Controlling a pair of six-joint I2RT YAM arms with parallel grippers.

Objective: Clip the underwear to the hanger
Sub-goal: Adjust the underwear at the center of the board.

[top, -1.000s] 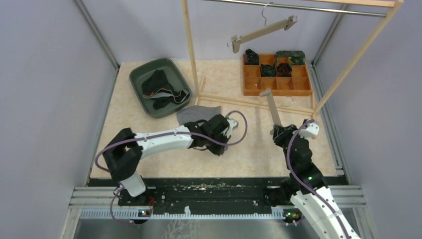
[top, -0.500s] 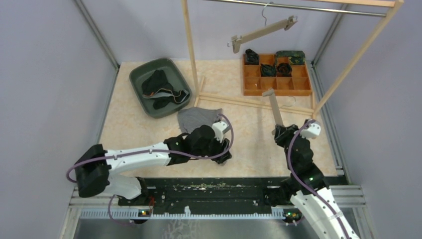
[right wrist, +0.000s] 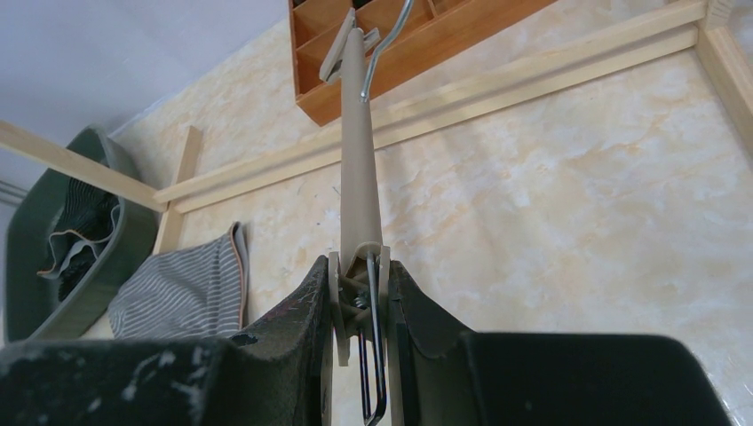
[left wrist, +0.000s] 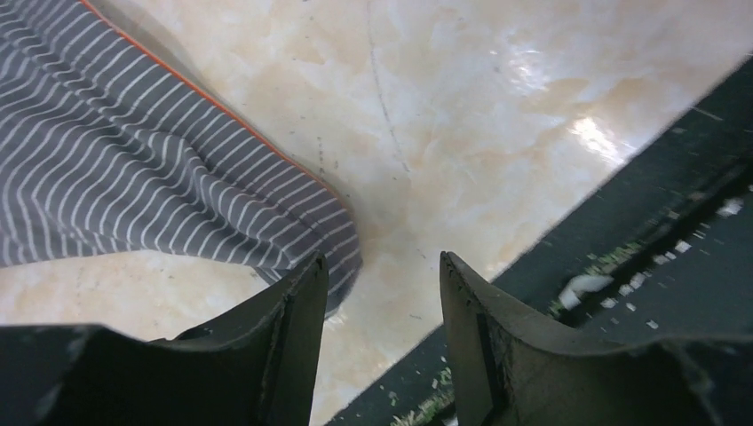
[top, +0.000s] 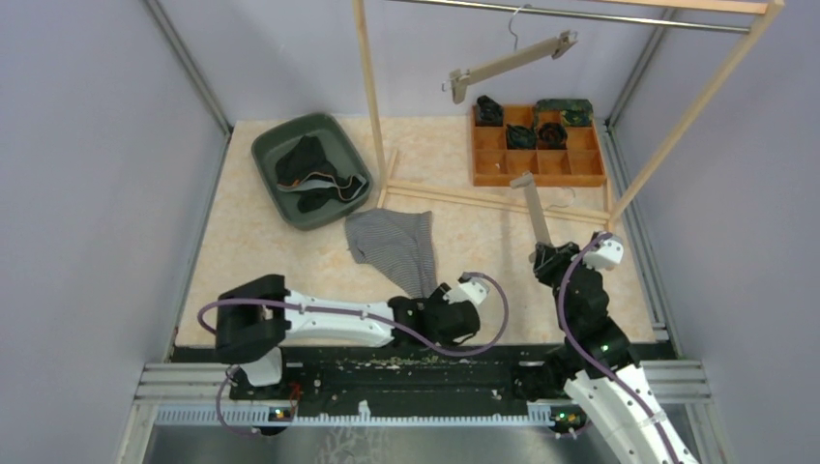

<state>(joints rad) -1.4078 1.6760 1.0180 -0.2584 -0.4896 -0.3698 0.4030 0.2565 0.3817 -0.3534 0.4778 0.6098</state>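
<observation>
The grey striped underwear (top: 392,246) lies flat on the table, stretched toward the near edge. In the left wrist view the underwear (left wrist: 133,177) has its corner just beyond my left fingertip. My left gripper (top: 447,319) (left wrist: 382,266) is open and empty, low over the table by the dark front strip. My right gripper (top: 543,259) (right wrist: 360,284) is shut on the clip end of a beige hanger (top: 532,208) (right wrist: 360,169), which points away toward the wooden tray. The underwear (right wrist: 182,288) also shows at the left of the right wrist view.
A green bin (top: 280,184) with dark garments sits at the back left. A wooden compartment tray (top: 538,166) holding folded items is at the back right. The wooden rack's post (top: 370,97) and base beam (top: 483,201) cross the middle. Another hanger (top: 511,63) hangs from the rail.
My left gripper has opened, let go of the underwear and swung toward the near edge; the underwear now lies drawn out longer. The right arm and hanger have not moved.
</observation>
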